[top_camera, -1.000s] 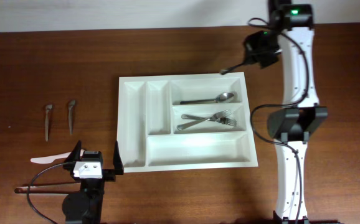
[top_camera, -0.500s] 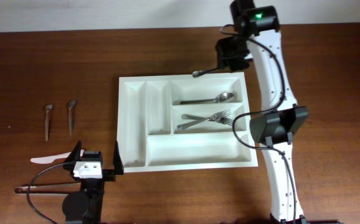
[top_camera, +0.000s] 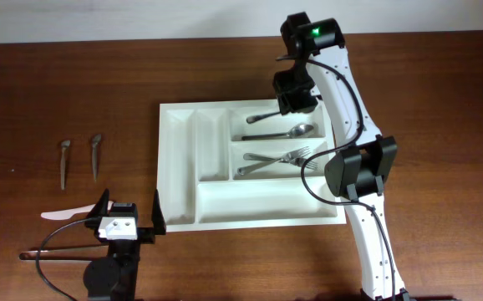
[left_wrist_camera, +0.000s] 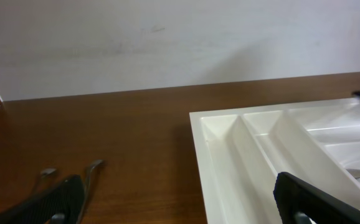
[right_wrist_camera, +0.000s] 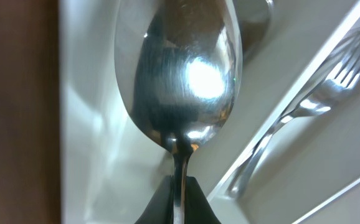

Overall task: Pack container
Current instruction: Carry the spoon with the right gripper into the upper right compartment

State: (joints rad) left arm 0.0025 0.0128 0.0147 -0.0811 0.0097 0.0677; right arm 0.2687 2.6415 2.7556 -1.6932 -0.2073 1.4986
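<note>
Since a second ago, my right gripper, clenched on a spoon, swung from 1 o'clock to over the 12 o'clock compartment of the container, mid-table; left gripper splayed wide at 7 o'clock.

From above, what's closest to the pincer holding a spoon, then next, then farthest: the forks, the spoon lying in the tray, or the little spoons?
From the right pincer:
1. Lying spoon, just beside it in the tray.
2. Forks, next compartment.
3. Little spoons, far left on the table.
</note>
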